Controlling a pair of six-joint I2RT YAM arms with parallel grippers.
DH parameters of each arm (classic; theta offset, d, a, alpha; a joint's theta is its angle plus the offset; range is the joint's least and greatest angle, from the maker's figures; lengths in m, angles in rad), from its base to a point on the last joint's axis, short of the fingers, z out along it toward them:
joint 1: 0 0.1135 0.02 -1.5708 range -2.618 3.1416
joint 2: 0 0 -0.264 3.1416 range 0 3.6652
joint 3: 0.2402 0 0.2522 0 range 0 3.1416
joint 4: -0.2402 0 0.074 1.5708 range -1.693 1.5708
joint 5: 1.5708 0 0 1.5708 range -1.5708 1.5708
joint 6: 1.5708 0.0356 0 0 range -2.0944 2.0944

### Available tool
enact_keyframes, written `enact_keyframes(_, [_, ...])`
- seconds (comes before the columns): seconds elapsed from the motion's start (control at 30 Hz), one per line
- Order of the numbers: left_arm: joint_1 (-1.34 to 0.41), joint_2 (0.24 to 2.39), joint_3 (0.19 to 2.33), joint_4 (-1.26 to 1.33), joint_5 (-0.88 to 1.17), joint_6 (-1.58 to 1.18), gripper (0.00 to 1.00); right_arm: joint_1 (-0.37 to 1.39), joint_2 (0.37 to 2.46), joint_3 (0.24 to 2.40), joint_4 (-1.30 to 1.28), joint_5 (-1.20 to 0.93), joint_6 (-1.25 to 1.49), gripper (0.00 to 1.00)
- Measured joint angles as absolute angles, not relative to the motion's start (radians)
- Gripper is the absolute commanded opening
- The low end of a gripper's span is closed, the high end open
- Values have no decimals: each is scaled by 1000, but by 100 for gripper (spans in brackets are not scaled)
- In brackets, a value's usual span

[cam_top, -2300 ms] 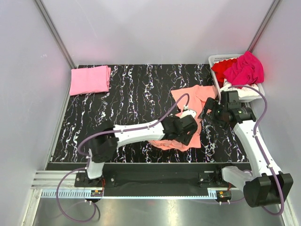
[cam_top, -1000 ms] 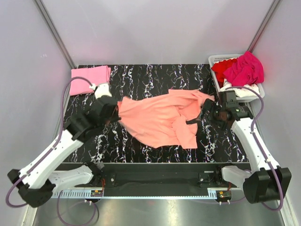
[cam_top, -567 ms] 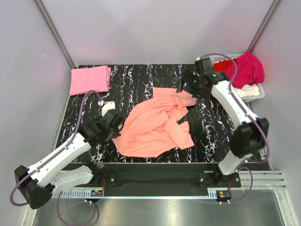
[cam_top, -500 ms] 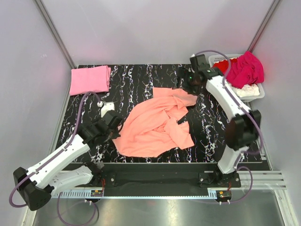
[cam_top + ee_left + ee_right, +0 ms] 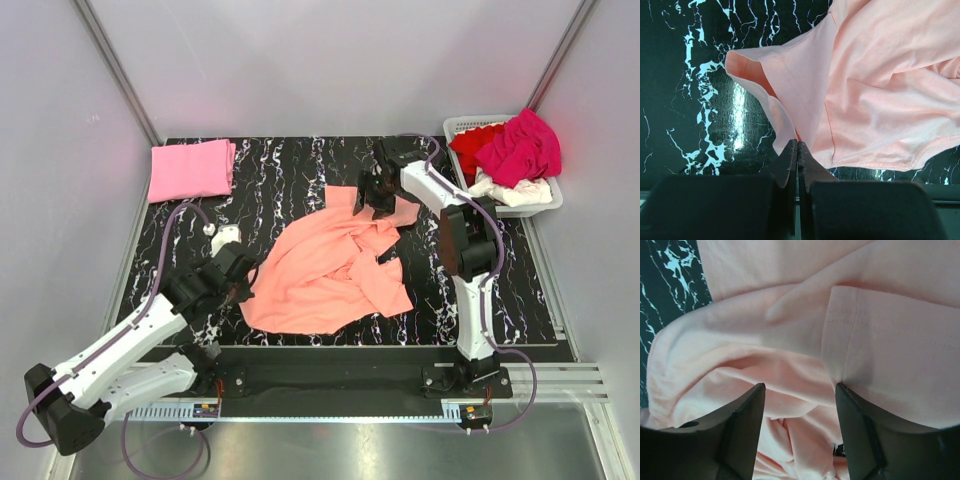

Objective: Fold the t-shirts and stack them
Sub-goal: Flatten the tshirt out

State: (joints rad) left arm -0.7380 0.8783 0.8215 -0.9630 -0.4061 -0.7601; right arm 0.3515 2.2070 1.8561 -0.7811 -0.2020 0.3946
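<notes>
Pink shirt (image 5: 190,170) lies folded; orange shirt (image 5: 330,265) rumpled, left gripper (image 5: 797,147) pinching its edge, right gripper (image 5: 800,390) spread open over it; other shirts (image 5: 515,150) wait in basket (image 5: 455,125).

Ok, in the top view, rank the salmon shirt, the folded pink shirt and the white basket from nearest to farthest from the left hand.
1. salmon shirt, pinched in the left hand.
2. folded pink shirt, far left corner.
3. white basket, far right corner.

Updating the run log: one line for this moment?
left hand: shut on orange shirt | right hand: open over its far edge | pink shirt: folded, far left
</notes>
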Motion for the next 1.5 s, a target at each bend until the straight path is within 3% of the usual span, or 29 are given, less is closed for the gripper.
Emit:
enact_keyframes(0.23, [-690,903,895,-1006,-437,-682,2,350,2076,1510,-685,-216,450,55])
enact_keyframes(0.37, [-614,940,960,-1007,-453,-595,2,350,1939,1292,-651,-229,491,54])
enact_keyframes(0.57, [-540,951,969,-994,-450,-485,1,379,1622,985,-666,-259,593,57])
enact_keyframes(0.67, [-527,946,964,-961,-440,-437,1,434,1434,958,-730,-268,633,64])
enact_keyframes(0.8, [-524,931,928,-908,-426,-400,0,455,1323,1076,-815,-224,629,73])
enact_keyframes(0.9, [-524,923,907,-888,-418,-387,0,453,1406,1279,-849,-159,596,73])
enact_keyframes(1.33, [-524,855,888,-835,-392,-359,0,452,2343,2292,-1013,117,425,73])
enact_keyframes(1.5, [-524,855,883,-823,-382,-351,0,452,2540,2490,-1067,160,390,72])
